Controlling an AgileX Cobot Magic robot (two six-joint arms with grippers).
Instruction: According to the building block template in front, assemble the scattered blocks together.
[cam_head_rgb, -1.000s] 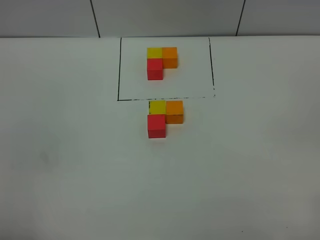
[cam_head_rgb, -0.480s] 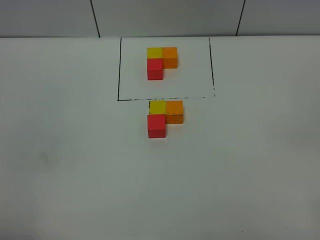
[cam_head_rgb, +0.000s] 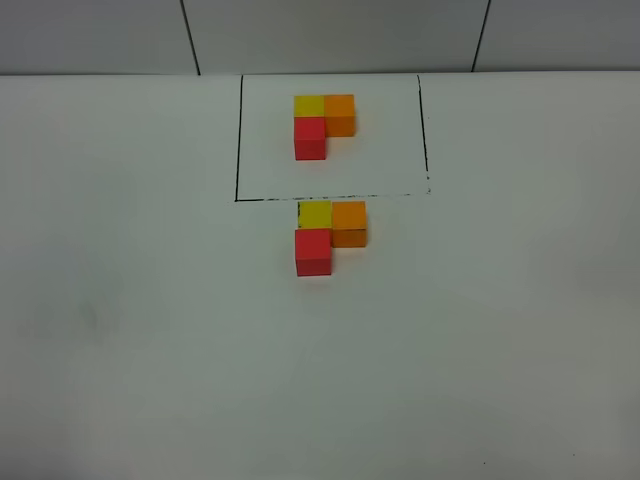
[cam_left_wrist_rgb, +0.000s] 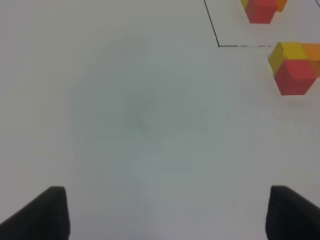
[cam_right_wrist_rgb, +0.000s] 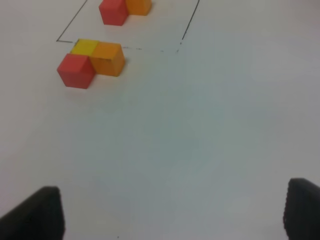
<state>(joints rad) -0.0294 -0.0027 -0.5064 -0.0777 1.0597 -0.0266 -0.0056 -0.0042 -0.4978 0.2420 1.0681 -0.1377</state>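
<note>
The building block template (cam_head_rgb: 322, 125) is an L of yellow, orange and red cubes inside a thin black rectangle at the far middle of the table. Just in front of the frame's near line, the scattered blocks lie pressed together in the same L: yellow (cam_head_rgb: 315, 214), orange (cam_head_rgb: 349, 223), red (cam_head_rgb: 313, 251). Neither gripper appears in the exterior high view. In the left wrist view my left gripper (cam_left_wrist_rgb: 170, 215) is open and empty, well back from the red block (cam_left_wrist_rgb: 295, 76). My right gripper (cam_right_wrist_rgb: 170, 212) is also open and empty, far from the red block (cam_right_wrist_rgb: 76, 70).
The white table (cam_head_rgb: 150, 330) spreads wide around the blocks. A grey wall with dark seams (cam_head_rgb: 190, 35) runs behind its far edge. The frame's black line (cam_head_rgb: 238, 140) lies flat on the surface.
</note>
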